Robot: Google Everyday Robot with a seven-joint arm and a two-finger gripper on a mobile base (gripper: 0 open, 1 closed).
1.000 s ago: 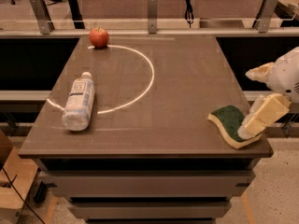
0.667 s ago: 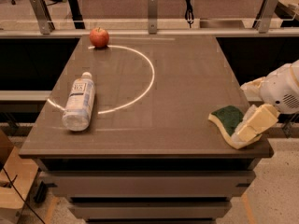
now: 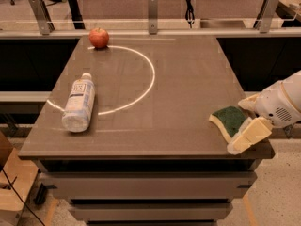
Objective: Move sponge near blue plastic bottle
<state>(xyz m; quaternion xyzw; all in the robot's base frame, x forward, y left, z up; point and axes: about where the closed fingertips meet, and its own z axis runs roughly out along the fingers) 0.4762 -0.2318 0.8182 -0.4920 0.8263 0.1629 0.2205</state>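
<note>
Camera view: a dark brown table seen from above its front edge, with the arm coming in from the right.
Gripper: low over the table's near right corner. Its white wrist housing hangs off the right edge, just above the tabletop.
Fingers: spread apart. The cream-padded near one lies along the front right corner. The other shows just past the sponge's far right end.
Sponge: between the two fingers, flat on the table with the dark green side up and pale yellow foam showing along its wavy left and near edges. The near pad overlaps its near right edge. Whether the pads press it I cannot tell.
Blue plastic bottle: well apart from the gripper, far across the table to its left in the view and a little farther back. It lies on its side, white cap pointing away from the camera, white-and-blue label facing up.
White arc: a thin curved line on the tabletop, left of the gripper and beyond it. Its near left end runs under the bottle.
Red apple: farthest from the gripper, at the table's far left corner, upright, next to the arc's far end.
Metal post: beyond the table's far edge, standing on a rail.
</note>
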